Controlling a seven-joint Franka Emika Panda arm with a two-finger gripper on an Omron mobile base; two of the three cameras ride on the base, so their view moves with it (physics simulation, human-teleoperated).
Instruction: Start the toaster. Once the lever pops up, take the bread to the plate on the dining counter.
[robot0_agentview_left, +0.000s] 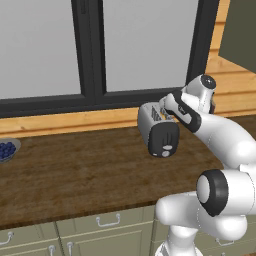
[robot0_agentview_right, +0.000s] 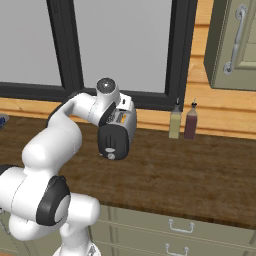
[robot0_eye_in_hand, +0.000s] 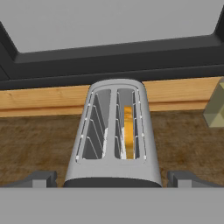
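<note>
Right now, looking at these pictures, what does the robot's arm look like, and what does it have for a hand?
The arm is made of smooth, rounded glossy white segments, joined by dark, nearly black rings at the joints. One joint ends in a round grey cap. No loose cables are visible. Its hand is a gripper with two small, blocky dark grey fingers.

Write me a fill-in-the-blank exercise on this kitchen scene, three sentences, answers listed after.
1. In the hand view, the bread sits in the ____ slot of the toaster.
2. The gripper hangs over the toaster with its jaws ____, one fingertip on each side.
3. To the right of the toaster in the right base view, two ____ stand on the counter against the wooden wall.

Missing words: right; open; bottles
</note>
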